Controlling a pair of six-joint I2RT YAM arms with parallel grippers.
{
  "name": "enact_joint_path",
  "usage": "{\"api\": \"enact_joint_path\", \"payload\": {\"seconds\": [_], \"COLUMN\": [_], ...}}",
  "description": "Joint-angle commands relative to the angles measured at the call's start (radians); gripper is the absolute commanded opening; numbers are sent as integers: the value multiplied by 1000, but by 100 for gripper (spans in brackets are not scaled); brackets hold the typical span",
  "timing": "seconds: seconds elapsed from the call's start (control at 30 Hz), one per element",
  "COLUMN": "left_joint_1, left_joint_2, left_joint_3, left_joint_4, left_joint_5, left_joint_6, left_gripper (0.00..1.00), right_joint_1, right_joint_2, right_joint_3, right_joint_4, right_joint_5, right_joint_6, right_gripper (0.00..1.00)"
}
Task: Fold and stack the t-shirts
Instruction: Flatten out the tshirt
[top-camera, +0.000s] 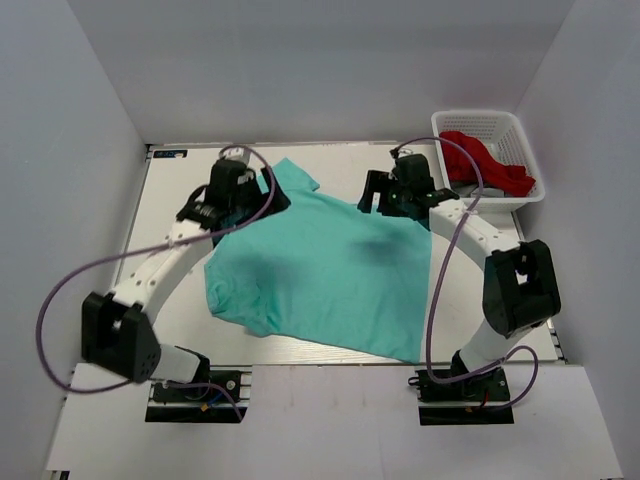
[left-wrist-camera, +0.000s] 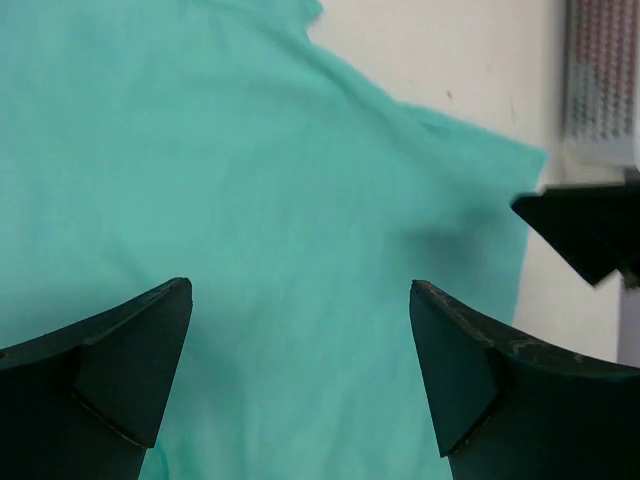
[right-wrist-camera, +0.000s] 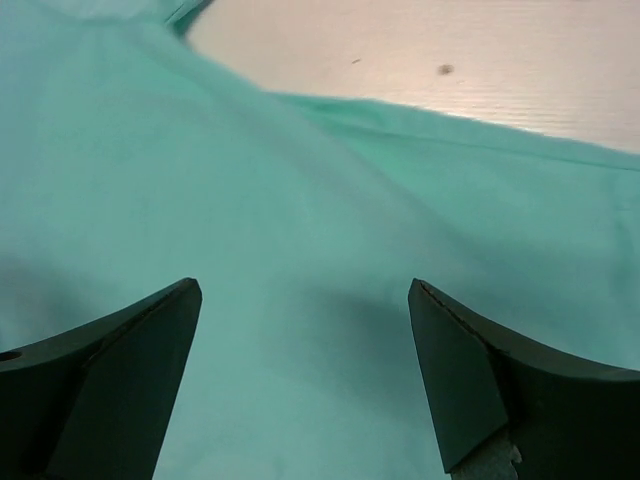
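Note:
A plain turquoise-green t-shirt (top-camera: 320, 270) lies spread flat on the white table, its far edge between my two arms. My left gripper (top-camera: 258, 195) hovers over the shirt's far left part; in the left wrist view its jaws stand wide open and empty (left-wrist-camera: 300, 300) above the cloth (left-wrist-camera: 250, 180). My right gripper (top-camera: 372, 195) hovers over the shirt's far right edge; in the right wrist view its jaws are wide open and empty (right-wrist-camera: 305, 295) above the cloth (right-wrist-camera: 300, 200). The right gripper's dark tip shows in the left wrist view (left-wrist-camera: 590, 230).
A white basket (top-camera: 528, 150) stands at the far right corner with red cloth (top-camera: 485, 165) in it. Grey walls close in the table (top-camera: 180, 330) on three sides. The basket's mesh shows in the left wrist view (left-wrist-camera: 600, 80).

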Motion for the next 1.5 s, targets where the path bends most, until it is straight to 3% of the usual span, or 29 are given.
{"api": "enact_joint_path", "payload": {"seconds": [0.0,0.23,0.4,0.67,0.83,1.07,1.3,1.47], "left_joint_1": [18,73,112,149,196,316,354,354], "left_joint_2": [208,669,914,1047,1129,1129,1107,1135], "left_joint_3": [180,657,909,918,960,833,797,913], "left_joint_4": [34,6,-8,126,-6,-38,61,61], "left_joint_5": [-118,-218,-135,-20,-46,-68,144,179], "left_joint_6": [80,168,263,312,271,200,209,219], "left_gripper": [100,100,100,100,100,100,100,100], "right_joint_1": [-20,-87,-130,-178,-210,-239,-227,-216], "right_joint_2": [72,253,310,445,525,586,640,726], "right_joint_3": [105,237,251,332,372,426,542,687], "right_joint_4": [-102,-188,-155,-161,-165,-201,-139,-131], "right_joint_5": [184,239,227,152,103,155,17,-45], "right_joint_6": [46,70,68,21,36,119,45,9], "right_gripper": [90,90,90,90,90,90,90,90]}}
